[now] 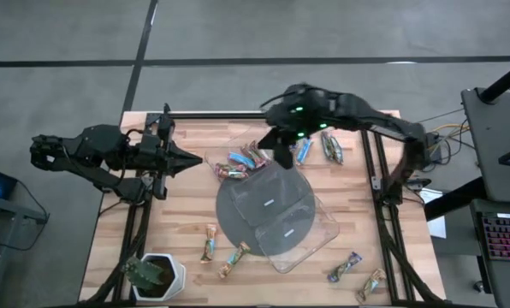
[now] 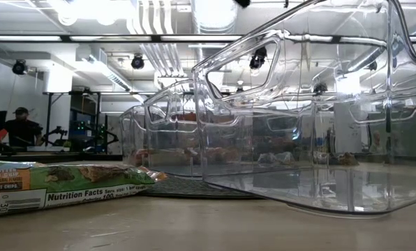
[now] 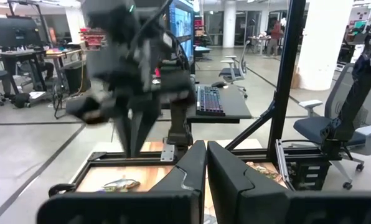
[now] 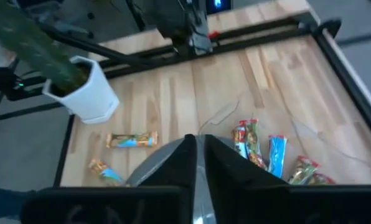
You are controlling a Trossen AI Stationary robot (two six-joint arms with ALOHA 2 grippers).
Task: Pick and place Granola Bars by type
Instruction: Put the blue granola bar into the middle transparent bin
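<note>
Several shiny wrapped granola bars lie about. A cluster (image 1: 238,162) lies in a clear tray left of my right gripper (image 1: 281,156), and shows in the right wrist view as bars (image 4: 260,146). A few bars (image 1: 317,148) lie flat on the wood by the far edge. Two more (image 1: 222,250) lie near the plant, and another two (image 1: 358,275) at the near right. A green-wrapped bar (image 2: 54,185) fills the low view's left foreground. My right gripper (image 4: 198,148) hovers shut over the grey disc's far edge. My left gripper (image 1: 191,161) waits at the left, shut (image 3: 206,152).
A grey disc (image 1: 238,214) lies mid-table with a clear tray (image 1: 319,231) on it, which looms large in the low view (image 2: 313,104). A white-potted plant (image 1: 152,275) stands at the near left corner. Black frame rails (image 1: 376,162) border the wood.
</note>
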